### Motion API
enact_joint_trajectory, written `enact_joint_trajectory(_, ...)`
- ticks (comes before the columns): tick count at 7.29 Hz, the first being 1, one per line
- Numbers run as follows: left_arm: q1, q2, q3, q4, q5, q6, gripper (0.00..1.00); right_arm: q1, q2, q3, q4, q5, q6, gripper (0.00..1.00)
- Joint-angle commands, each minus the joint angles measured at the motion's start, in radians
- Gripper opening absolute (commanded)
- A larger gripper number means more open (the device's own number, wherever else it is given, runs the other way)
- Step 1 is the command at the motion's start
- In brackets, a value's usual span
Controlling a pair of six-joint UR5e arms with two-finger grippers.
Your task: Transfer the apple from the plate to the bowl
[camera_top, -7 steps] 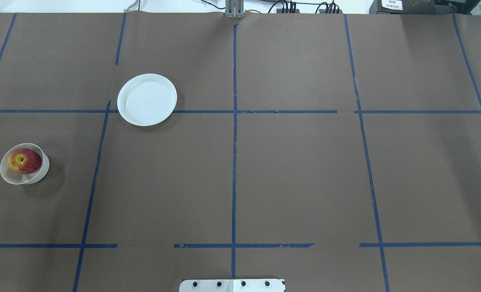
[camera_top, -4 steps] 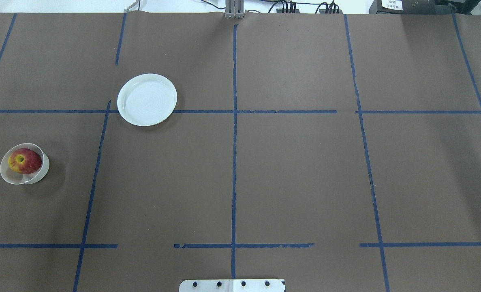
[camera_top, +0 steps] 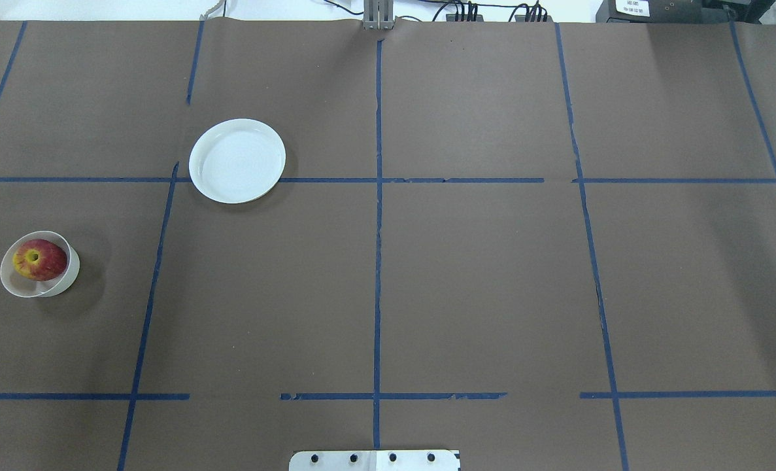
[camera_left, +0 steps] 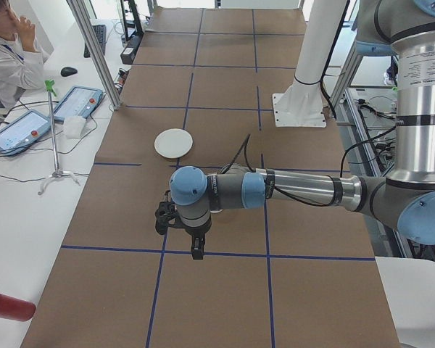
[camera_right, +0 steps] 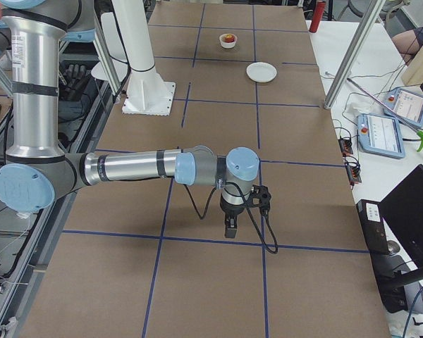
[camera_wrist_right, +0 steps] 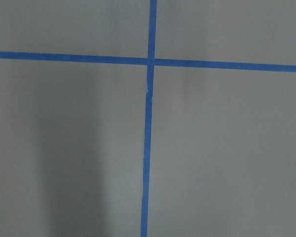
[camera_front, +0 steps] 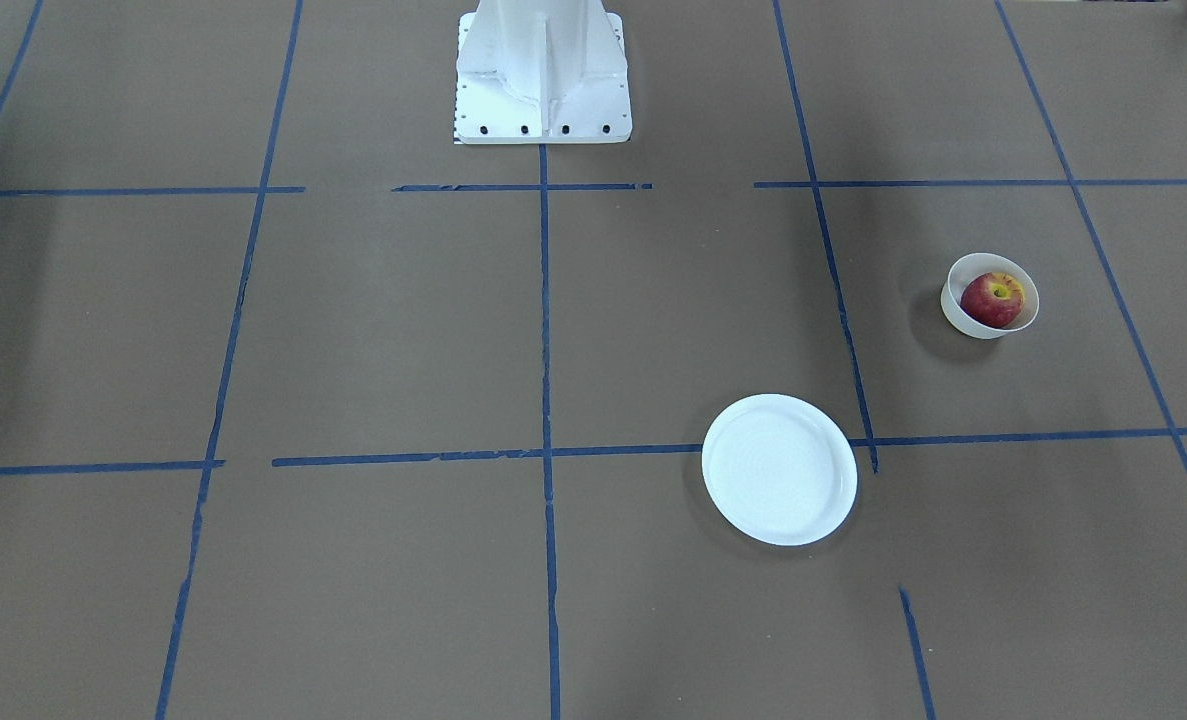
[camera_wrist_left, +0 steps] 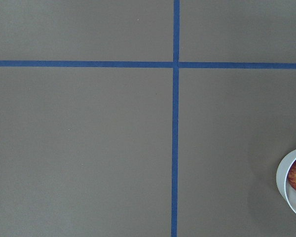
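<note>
Well, the apple [camera_top: 38, 260] sits inside the bowl [camera_top: 67, 280], apart from the plate [camera_top: 237, 160]; the left pincer [camera_left: 196, 250] hangs nearer than the right pincer [camera_right: 229, 229]. Whether either gapes, I cannot tell.

Light falls evenly and softly from above across the matte brown tabletop [camera_top: 479, 275], with no glare on it. The bowl [camera_top: 72, 269], near the tabletop's left edge, throws a faint, blurred shadow toward the middle. The plate [camera_top: 237, 160] is bright enough to lose most of its surface detail and shows a thin shadow under its rim. A broad dim band darkens the left part of the right wrist view. All views are sharp.
</note>
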Motion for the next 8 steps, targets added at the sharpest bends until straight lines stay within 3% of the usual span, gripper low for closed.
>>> enact_joint_trajectory(1,-0.001,0.0,-0.012,0.002,0.019,0.001,1.0,0.0,0.0,0.0,0.0,0.0,0.0,1.0)
enact_joint_trajectory(8,-0.007,0.003,0.007,-0.004,0.019,0.011,1.0,0.0,0.0,0.0,0.0,0.0,0.0,1.0)
